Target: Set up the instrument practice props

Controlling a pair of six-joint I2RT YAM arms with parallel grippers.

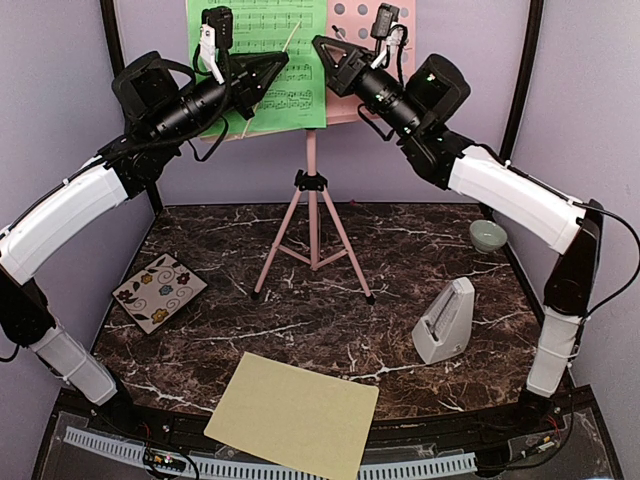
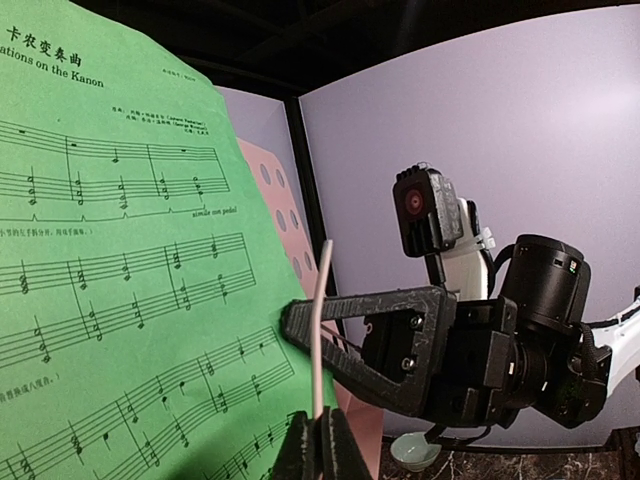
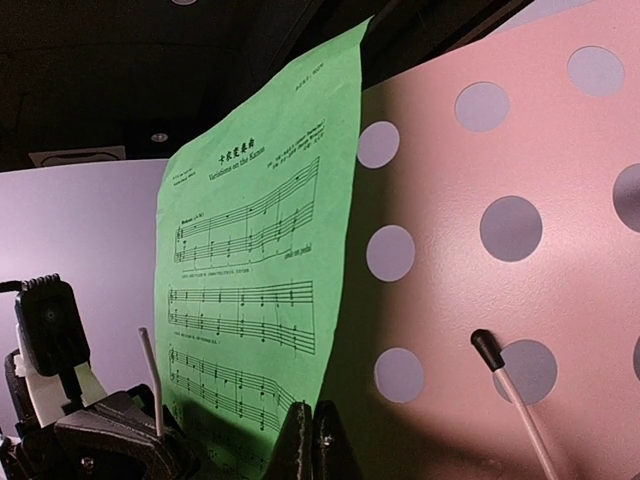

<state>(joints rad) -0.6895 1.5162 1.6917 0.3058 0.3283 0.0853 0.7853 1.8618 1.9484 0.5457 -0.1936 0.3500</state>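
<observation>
Green music sheet [image 2: 120,250] is resting upright on the desk of the pink music stand [image 3: 590,290]; left gripper [image 2: 320,445] is pinching the stand's white page-holder wire [image 2: 318,330], likely to fold it over the page, while right gripper [image 3: 312,440], closed, is pinching the sheet's edge

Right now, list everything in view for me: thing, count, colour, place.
music stand: one, pink, back middle of the table, holed desk on top.
green sheet: one, green, printed music, on the desk's left side.
yellow sheet: one, pale yellow, flat at the table's near edge.
metronome: one, light grey, right side.
tile: one, flowered, left side.
bowl: one, pale green, back right.
left rod: one, white, at the green sheet's edge.
right rod: one, white, black tip, before the bare desk.
table: one, dark marble.
left hand: one, black, shut on the left rod.
right hand: one, black, shut on the green sheet's edge.
</observation>
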